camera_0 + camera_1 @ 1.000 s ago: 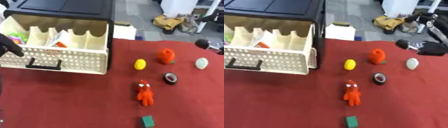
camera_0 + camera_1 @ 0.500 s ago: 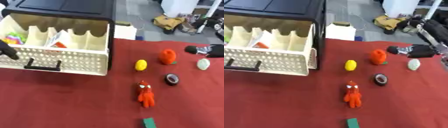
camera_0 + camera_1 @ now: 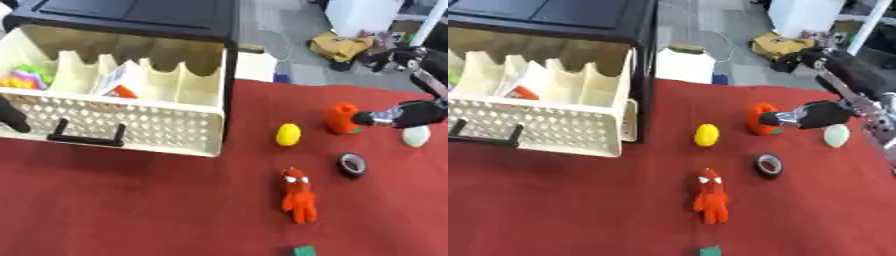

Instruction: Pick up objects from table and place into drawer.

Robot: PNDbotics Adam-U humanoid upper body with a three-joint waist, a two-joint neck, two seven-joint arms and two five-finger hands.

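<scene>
Right eye view: right hand point(image 3: 811, 114) at orange toy point(image 3: 759, 119).

Even, bright indoor light, soft shadows, and slight blur throughout.

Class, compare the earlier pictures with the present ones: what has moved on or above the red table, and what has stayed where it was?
The right hand has come in from the table's right edge toward the orange toy and is now above it. The left hand has stayed near the drawer's front. Yellow object, tape roll, red figure unmoved.
</scene>
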